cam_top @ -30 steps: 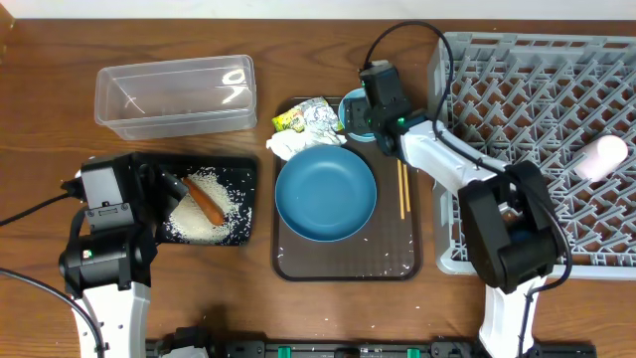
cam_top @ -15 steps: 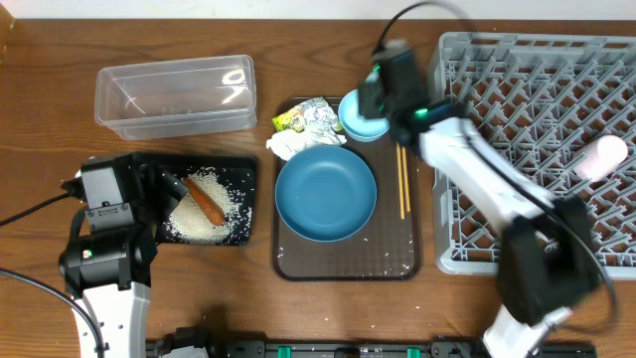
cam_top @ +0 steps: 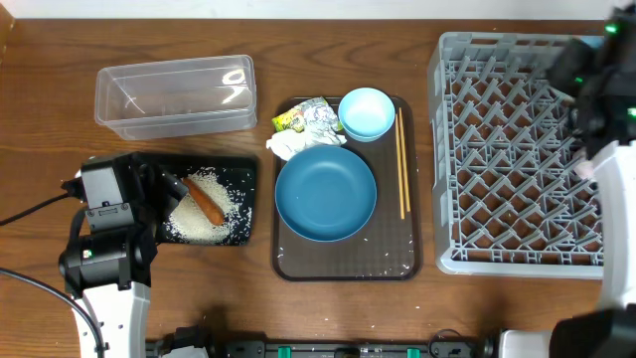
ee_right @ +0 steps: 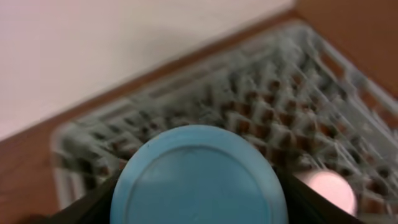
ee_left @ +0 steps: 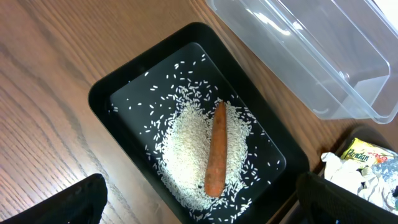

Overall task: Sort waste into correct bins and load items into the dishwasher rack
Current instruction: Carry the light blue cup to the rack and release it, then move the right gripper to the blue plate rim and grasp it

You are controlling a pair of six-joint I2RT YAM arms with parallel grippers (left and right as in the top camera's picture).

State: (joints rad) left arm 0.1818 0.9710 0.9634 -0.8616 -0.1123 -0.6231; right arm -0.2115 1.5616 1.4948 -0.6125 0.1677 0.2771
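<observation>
My right gripper is shut on a light blue cup, bottom towards the camera, above the grey dishwasher rack; overhead, that arm hangs over the rack's far right. A pinkish-white cup lies in the rack. My left gripper stands open above the black tray, which holds rice and a carrot. The clear tub is empty. The dark blue bowl, small light blue bowl, chopsticks, wrapper and tissue are on the brown tray.
The brown serving tray lies between the black tray and the rack, with stray rice grains near its front edge. The rack's left wall stands right beside the serving tray.
My right gripper lifted the light blue cup out of the small bowl and swung it right, over the rack. The left arm has not moved.
</observation>
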